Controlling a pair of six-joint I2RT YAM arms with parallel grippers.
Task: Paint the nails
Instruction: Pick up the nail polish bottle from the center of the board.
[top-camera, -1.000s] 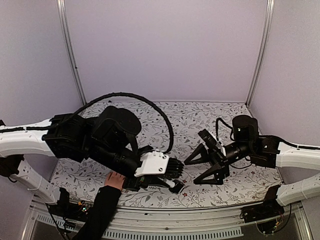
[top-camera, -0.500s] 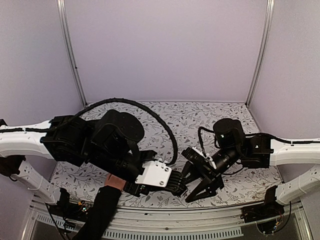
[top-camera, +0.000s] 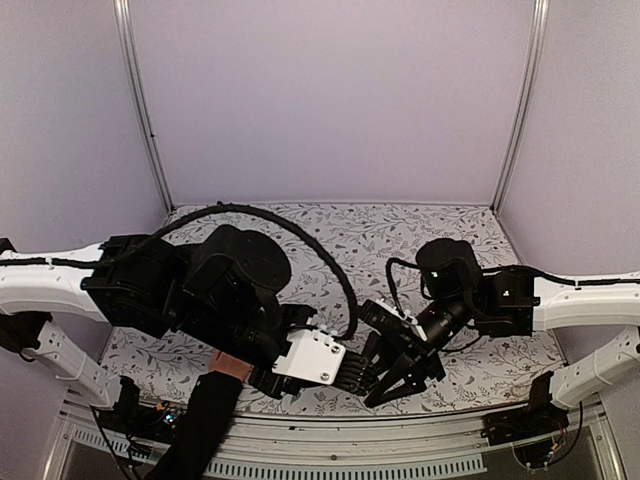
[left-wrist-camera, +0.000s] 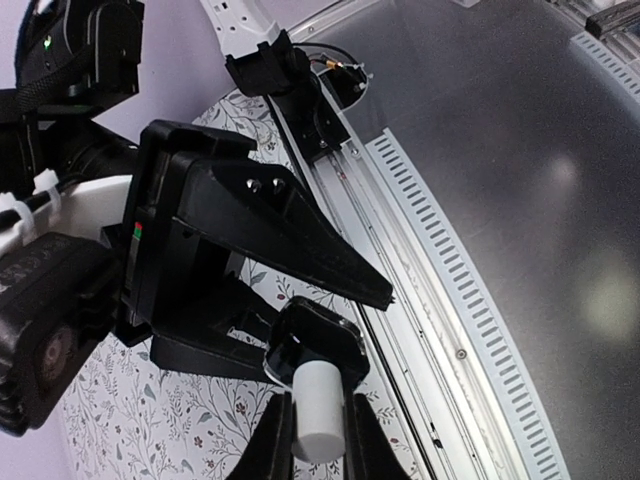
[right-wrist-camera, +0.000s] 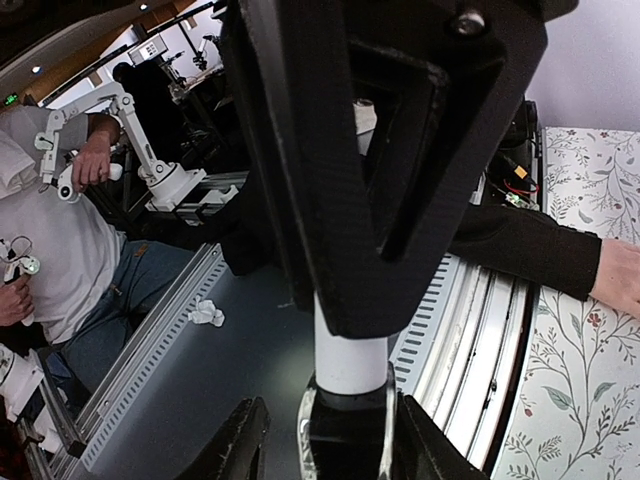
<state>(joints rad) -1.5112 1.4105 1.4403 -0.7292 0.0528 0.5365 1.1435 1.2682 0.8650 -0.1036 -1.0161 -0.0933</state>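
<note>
Left gripper (left-wrist-camera: 318, 450) pinching white cap (left-wrist-camera: 318, 405), right gripper (right-wrist-camera: 325, 440) straddling bottle (right-wrist-camera: 345, 435), seemingly loose

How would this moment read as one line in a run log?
left gripper: shut on cap | right gripper: open around bottle | hand: at table near edge, nails hidden

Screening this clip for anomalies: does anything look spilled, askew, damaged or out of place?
Nothing spilled or damaged. The left fingers clamp the white cap, and the right fingers bracket the dark bottle. One stray item: a small crumpled white scrap on the grey surface between the rails, seen in the right wrist view.
</note>
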